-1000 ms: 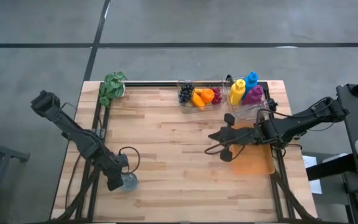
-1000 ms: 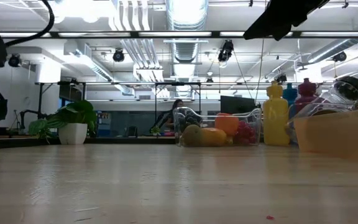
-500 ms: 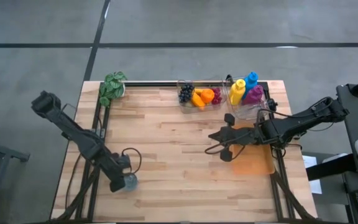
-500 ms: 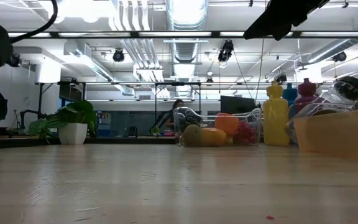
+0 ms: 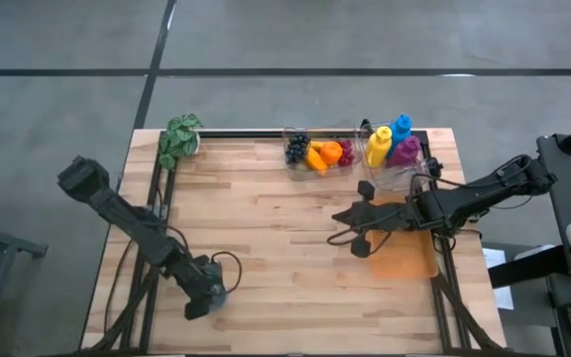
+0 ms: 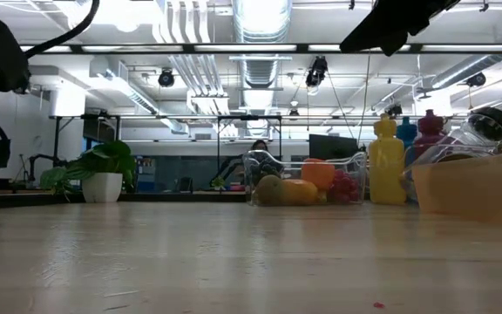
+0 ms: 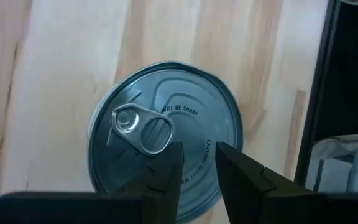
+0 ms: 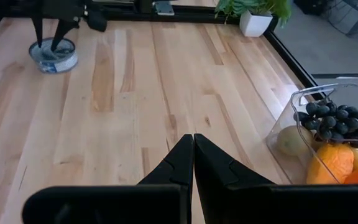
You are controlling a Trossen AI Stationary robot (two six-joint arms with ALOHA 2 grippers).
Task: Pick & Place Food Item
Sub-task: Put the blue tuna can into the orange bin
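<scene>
Robot is reaching for the can

The left gripper (image 7: 197, 165) is hanging right over the tin can (image 7: 165, 134), fingers a little apart, not grabbing yet. The can is sitting near the table's front-left edge. Picking and placing are both left.

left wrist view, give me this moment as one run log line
left gripper: part open, above round silver pull-tab tin can, no grip seen | can: upright on light wood table | right gripper: shut, empty, waiting mid-table
</scene>
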